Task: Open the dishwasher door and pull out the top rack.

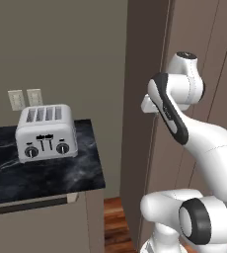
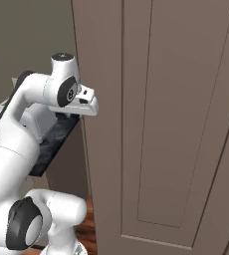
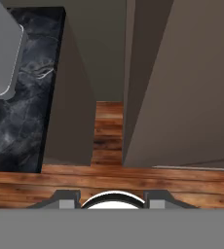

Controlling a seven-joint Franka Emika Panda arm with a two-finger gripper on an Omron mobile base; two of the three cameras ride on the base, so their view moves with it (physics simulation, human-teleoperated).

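the gripper (image 3: 112, 202) is pointing down at the wood floor (image 3: 109, 126), in the narrow gap between the black counter's (image 3: 16, 116) edge and the tall cabinet (image 3: 182, 82) (jaw state: can't tell), nothing visibly held.

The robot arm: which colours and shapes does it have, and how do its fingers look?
The arm is glossy white, built of rounded, tube-like links with dark grey bands and round caps at the joints. No cables are visible. The gripper ends in two small, blocky dark grey fingers.
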